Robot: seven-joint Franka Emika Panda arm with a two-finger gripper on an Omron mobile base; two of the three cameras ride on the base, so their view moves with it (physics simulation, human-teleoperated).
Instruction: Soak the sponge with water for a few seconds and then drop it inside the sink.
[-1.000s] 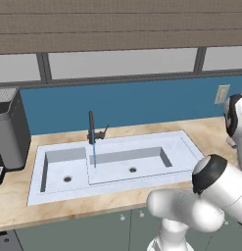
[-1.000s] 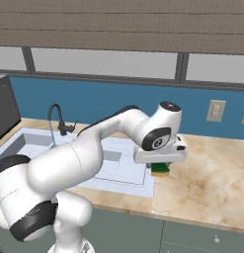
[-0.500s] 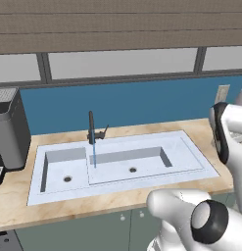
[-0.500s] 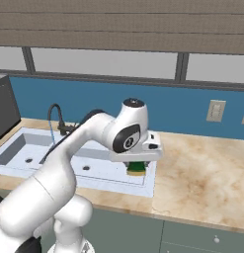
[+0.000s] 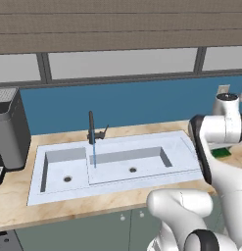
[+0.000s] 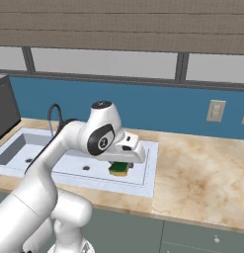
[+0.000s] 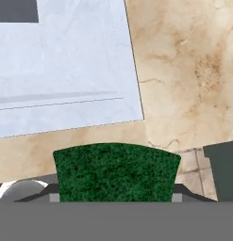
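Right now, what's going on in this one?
The white arm's fingers are shut on the sponge, holding it above the right end of the sink, near the counter. Water runs from the faucet at the far side of the wide basin, so the sponge is not yet under it.

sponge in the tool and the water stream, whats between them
In the left base view, the wide shallow basin of the sink and part of the white arm lie between the sponge and the water.
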